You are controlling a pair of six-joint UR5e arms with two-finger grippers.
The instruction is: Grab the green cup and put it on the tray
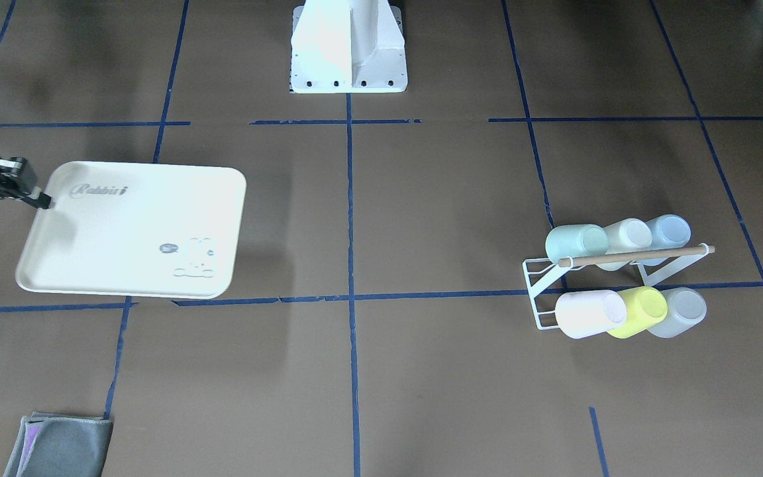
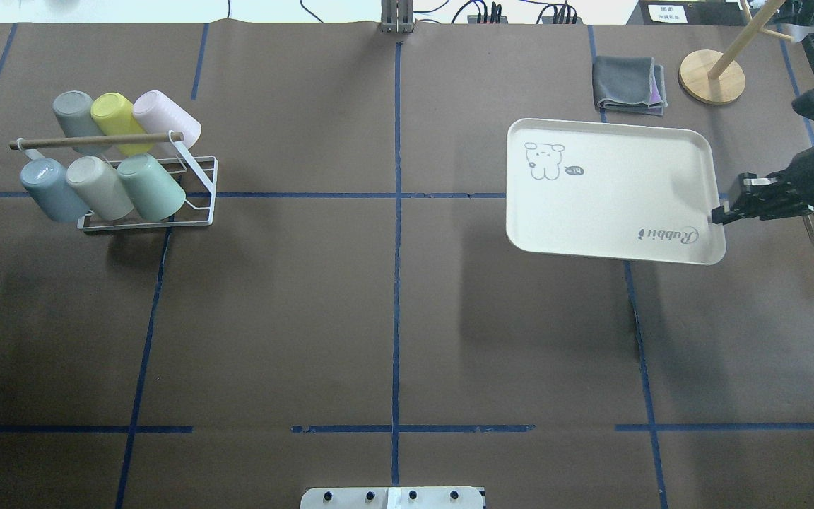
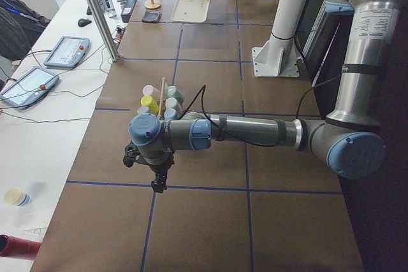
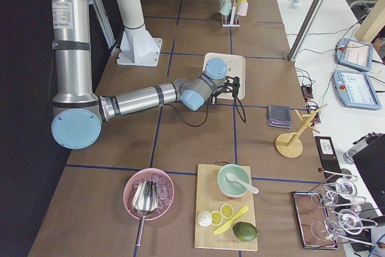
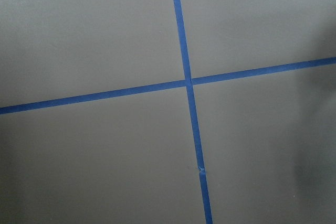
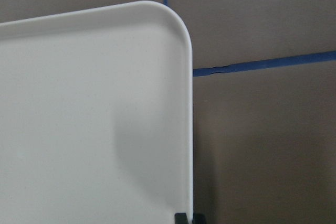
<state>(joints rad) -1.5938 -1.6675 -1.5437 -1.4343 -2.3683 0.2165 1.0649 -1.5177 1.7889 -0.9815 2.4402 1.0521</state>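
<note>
The green cup (image 2: 149, 185) is pale mint and lies tilted on the near row of a white wire rack (image 2: 198, 212) at the table's left. It also shows in the front-facing view (image 1: 577, 242). The cream tray (image 2: 612, 187) with "Rabbit" script hangs above the table at the right and casts a shadow below. My right gripper (image 2: 721, 212) is shut on the tray's right rim, and its fingertips (image 6: 188, 217) pinch that rim. My left gripper (image 3: 156, 179) shows only in the exterior left view, over bare table near the rack; I cannot tell whether it is open.
The rack also holds blue (image 2: 43, 187), cream, grey, pink and yellow-green (image 2: 114, 113) cups under a wooden bar. A folded grey cloth (image 2: 629, 85) and a wooden stand (image 2: 711, 76) lie beyond the tray. A white post (image 1: 348, 53) stands at the middle of the table's near edge.
</note>
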